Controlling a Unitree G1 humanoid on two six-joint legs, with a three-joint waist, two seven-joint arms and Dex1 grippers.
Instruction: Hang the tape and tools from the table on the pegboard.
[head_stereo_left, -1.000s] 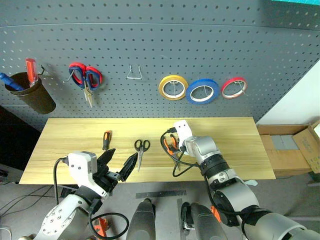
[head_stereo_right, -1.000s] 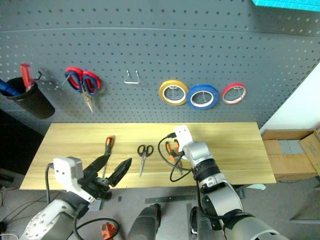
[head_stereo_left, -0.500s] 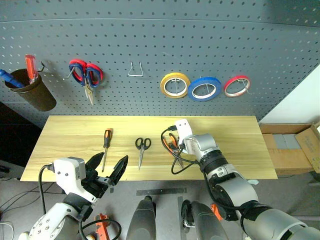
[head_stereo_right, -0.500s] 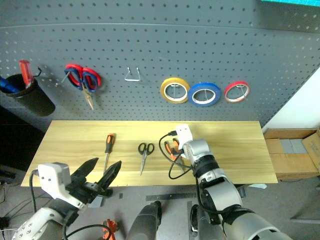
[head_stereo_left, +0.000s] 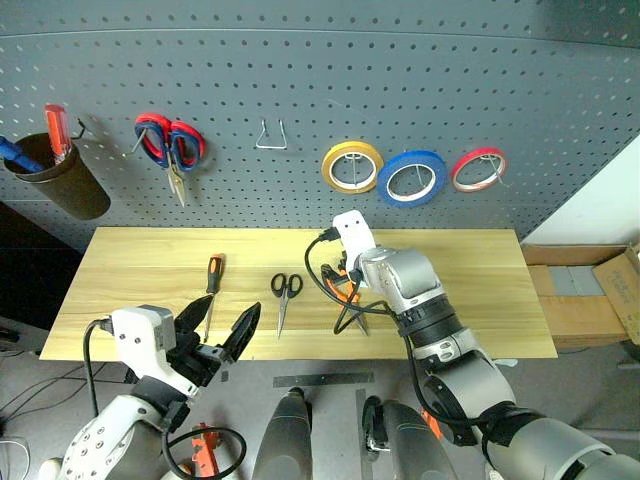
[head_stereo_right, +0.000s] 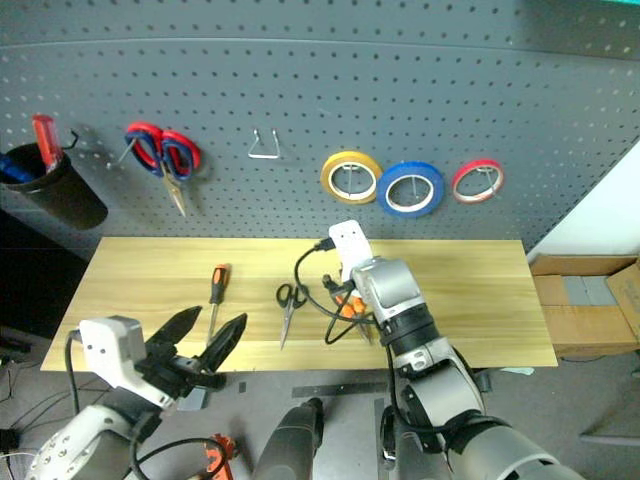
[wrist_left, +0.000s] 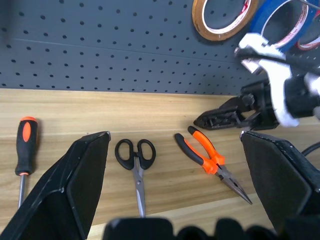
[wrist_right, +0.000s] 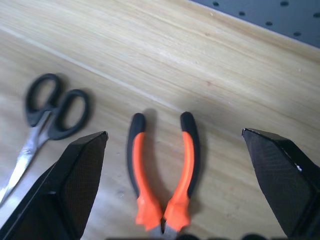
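Note:
The blue tape (head_stereo_left: 412, 178) hangs on a hook of the dark grey pegboard (head_stereo_left: 300, 90). On the wooden table (head_stereo_left: 470, 280) lie the orange-and-black screwdriver (wrist_left: 25, 145), the black-handled scissors (wrist_left: 135, 155) and the orange-handled pliers (wrist_right: 187, 160). My right gripper (wrist_right: 173, 132) hovers open just above the pliers' handles, pointing down at them and holding nothing. Open and empty too, my left gripper (head_stereo_left: 232, 310) stays at the table's front edge, in front of the screwdriver and scissors.
A yellow roll (head_stereo_left: 350, 167) and a thin red roll (head_stereo_left: 477, 168) flank the blue tape. Red-and-blue scissors (head_stereo_left: 170, 145) with bare blades, an empty wire hook (head_stereo_left: 270, 140) and a brown cup (head_stereo_left: 65, 185) also hang there. Cardboard boxes (head_stereo_left: 590, 300) stand at the right.
My right gripper has risen from the table above the pliers and shifted slightly left, tipping further down. The left gripper has kept its place; both stay open.

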